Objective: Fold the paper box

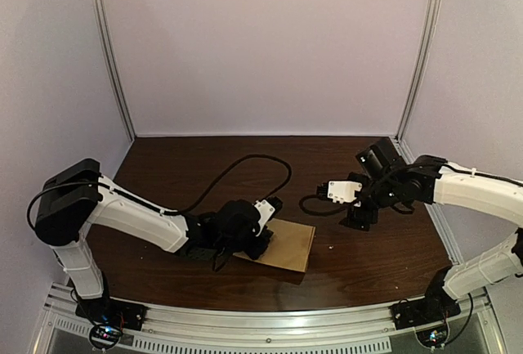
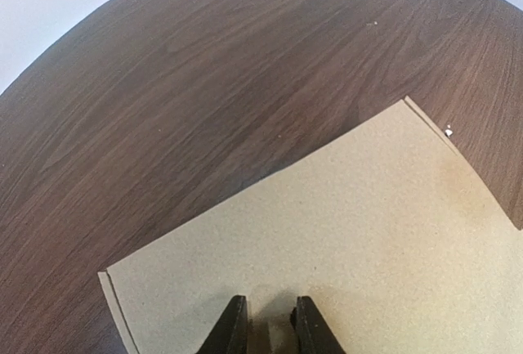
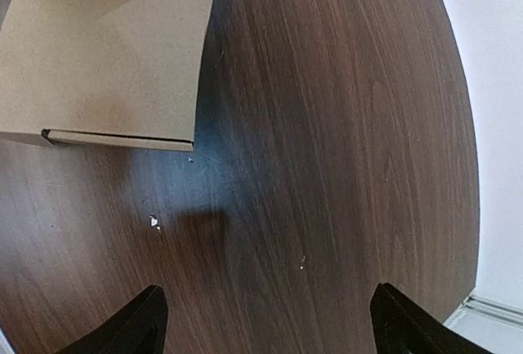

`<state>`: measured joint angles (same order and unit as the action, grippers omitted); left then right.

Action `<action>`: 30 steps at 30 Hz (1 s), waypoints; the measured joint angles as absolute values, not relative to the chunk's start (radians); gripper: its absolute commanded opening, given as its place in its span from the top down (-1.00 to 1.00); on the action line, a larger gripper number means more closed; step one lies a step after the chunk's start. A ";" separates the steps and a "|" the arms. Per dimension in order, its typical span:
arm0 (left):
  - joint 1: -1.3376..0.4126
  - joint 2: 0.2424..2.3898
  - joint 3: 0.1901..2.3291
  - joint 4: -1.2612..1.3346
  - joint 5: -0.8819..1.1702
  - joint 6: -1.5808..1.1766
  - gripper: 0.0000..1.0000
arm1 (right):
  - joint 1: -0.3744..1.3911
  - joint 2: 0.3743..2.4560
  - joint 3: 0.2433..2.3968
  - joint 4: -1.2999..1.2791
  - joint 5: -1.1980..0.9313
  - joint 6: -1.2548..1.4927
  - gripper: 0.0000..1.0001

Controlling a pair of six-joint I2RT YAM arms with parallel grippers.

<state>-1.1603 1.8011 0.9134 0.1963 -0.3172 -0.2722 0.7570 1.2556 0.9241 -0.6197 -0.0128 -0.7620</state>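
Top external: one paper box (image 1: 288,244) at six o'clock. Left gripper (image 1: 257,244) presses it, jaws nearly together; right gripper (image 1: 356,218) hovers at three o'clock, jaws apart.

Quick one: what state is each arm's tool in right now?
Left tool: closed, tips resting on the cardboard box; no clear grip on it.
Right tool: open, empty, above the table.

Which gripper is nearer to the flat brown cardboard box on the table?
Left. The left gripper touches the flat brown cardboard box; the right gripper hovers apart from it, open.
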 measured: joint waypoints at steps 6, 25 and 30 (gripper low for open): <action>-1.161 1.804 0.855 0.331 -0.346 -0.240 0.49 | 0.607 1.351 1.098 -0.717 -0.300 -0.591 -0.63; -1.161 1.876 0.857 0.496 -0.380 -0.119 0.42 | 0.550 1.990 1.486 -1.050 -0.803 -0.442 -0.14; -1.161 1.876 0.857 0.501 -0.377 -0.109 0.41 | 0.550 2.052 1.486 -1.051 -0.766 -0.411 0.04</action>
